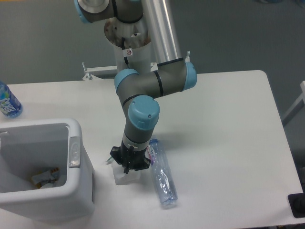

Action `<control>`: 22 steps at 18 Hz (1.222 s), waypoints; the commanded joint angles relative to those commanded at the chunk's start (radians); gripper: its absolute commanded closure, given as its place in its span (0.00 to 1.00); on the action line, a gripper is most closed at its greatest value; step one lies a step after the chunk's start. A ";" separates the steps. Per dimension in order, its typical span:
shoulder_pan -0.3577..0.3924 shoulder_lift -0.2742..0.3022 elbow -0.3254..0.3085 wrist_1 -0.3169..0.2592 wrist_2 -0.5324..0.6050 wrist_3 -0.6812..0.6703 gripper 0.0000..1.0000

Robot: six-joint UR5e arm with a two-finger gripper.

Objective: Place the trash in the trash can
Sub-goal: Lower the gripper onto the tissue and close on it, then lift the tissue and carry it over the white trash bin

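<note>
While the grey-and-blue robot arm (145, 95) reaches down over the near middle of the white counter (224, 124), its black pincer (129, 163) sits directly on the flat crumpled white wrapper (125, 175), fingers drawn in close; whether they actually grip the wrapper cannot be told. Just right of the pincer lies the long clear plastic bottle with a blue-red label (160, 174), pointing toward the near edge. Left of both stands the large white boxy plastic bin (45, 200), some scraps inside. A small blue-labelled water bottle (7, 101) stands at the far left.
</note>
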 joint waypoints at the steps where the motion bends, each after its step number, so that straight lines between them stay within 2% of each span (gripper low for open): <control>1: 0.000 0.002 0.002 0.000 0.000 0.000 1.00; 5: 0.002 0.029 0.006 0.000 -0.002 0.005 1.00; 9: 0.014 0.090 0.024 0.000 -0.017 -0.014 1.00; 15: 0.070 0.162 0.089 0.002 -0.150 -0.100 1.00; 17: 0.095 0.186 0.139 0.002 -0.178 -0.150 1.00; 20: 0.133 0.181 0.280 0.000 -0.279 -0.306 1.00; 22: 0.156 0.183 0.336 0.000 -0.323 -0.377 1.00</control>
